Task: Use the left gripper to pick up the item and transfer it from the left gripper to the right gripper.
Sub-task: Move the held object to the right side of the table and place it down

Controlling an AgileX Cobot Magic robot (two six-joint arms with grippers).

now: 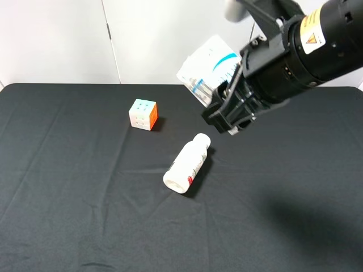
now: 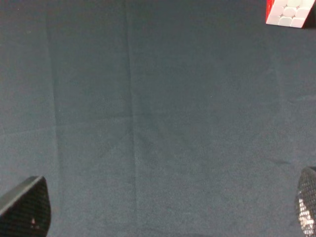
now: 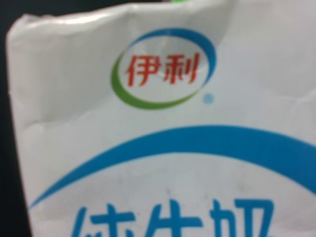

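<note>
The item, a white carton (image 1: pixel 205 67) with blue print, hangs tilted in the air above the back of the table. My right gripper (image 1: pixel 218 100), on the bulky black arm with the yellow label, is shut on its lower end. The carton's printed face (image 3: pixel 163 123) fills the right wrist view and hides the fingers there. My left gripper (image 2: pixel 165 212) is open and empty over bare black cloth. Only its two fingertips (image 2: pixel 24 208) show at the picture's corners. The left arm is out of the exterior high view.
A white plastic bottle (image 1: pixel 188 163) lies on the black cloth (image 1: pixel 68 198) near the middle, below the right gripper. A multicoloured puzzle cube (image 1: pixel 143 114) stands to the left of it. The cube also shows in the left wrist view (image 2: pixel 291 12), away from the left gripper.
</note>
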